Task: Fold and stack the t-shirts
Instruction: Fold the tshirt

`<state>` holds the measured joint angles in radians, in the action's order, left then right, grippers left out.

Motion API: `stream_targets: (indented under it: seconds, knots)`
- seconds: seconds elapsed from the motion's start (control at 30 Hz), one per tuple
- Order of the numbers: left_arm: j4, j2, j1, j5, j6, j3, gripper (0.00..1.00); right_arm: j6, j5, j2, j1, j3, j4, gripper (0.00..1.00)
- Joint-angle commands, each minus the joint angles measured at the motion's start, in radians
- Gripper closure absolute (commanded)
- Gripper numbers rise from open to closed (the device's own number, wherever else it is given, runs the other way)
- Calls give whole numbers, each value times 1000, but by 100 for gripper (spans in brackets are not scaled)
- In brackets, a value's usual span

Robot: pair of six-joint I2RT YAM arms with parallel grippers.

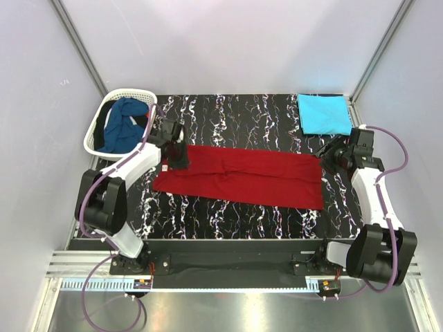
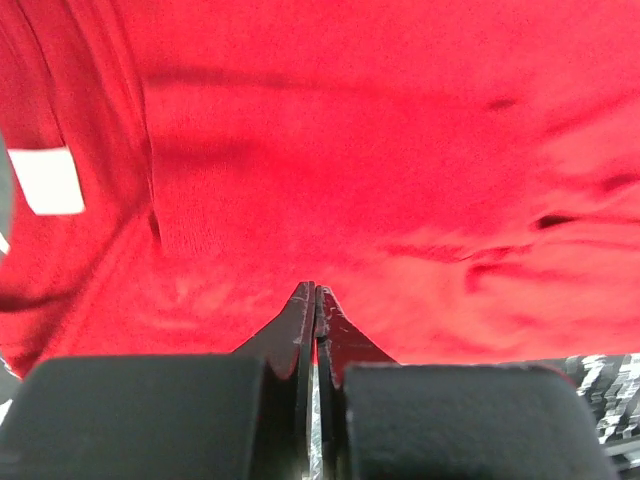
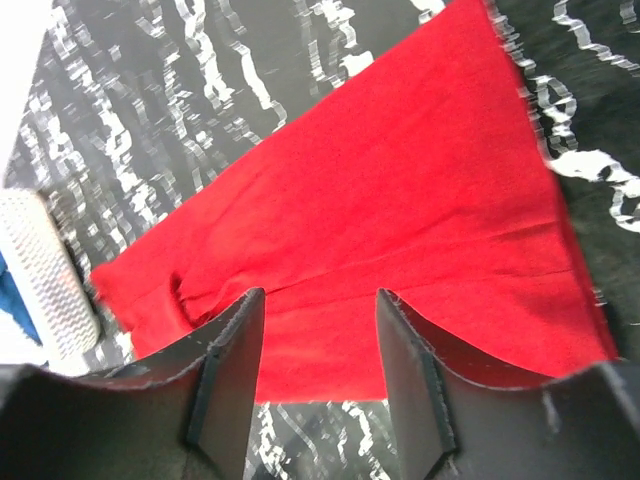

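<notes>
Lying flat, the red t-shirt (image 1: 242, 176) runs left-right.

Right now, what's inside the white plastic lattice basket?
A crumpled dark blue cloth t-shirt fills the white plastic lattice basket, with a black patch at its left side, unclear what. The basket floor and anything beneath the shirt are covered.

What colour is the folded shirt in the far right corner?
The folded shirt is turquoise, best seen in the top external view.

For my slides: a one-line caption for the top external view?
Left pincer and right pincer at either end of red t-shirt; turquoise t-shirt folded far right, blue t-shirt in basket.
</notes>
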<state>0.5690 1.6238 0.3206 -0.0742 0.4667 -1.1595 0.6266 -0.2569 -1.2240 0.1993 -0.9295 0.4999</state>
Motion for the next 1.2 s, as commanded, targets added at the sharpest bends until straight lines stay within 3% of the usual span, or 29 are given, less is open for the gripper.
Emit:
stream_targets:
  seconds: [0.0, 0.23, 0.43, 0.63, 0.8, 1.17]
  knots:
    - [-41, 28, 12, 20, 20, 27, 100, 2, -91, 43, 0, -20, 0, 44]
    - [-28, 166, 11, 63, 26, -64, 100, -2, -111, 78, 0, -5, -21, 41]
    - [-9, 191, 11, 148, 44, -89, 100, -7, -116, 43, -21, 0, -57, 41]
    - [2, 143, 12, 50, 36, -85, 100, -13, -101, -38, -95, -25, -72, 43]
    - [11, 68, 15, 70, 36, -60, 100, 13, -96, -72, -144, -23, -106, 44]
    - [6, 199, 15, 137, 38, -86, 100, 22, -88, -74, -178, -17, -123, 45]
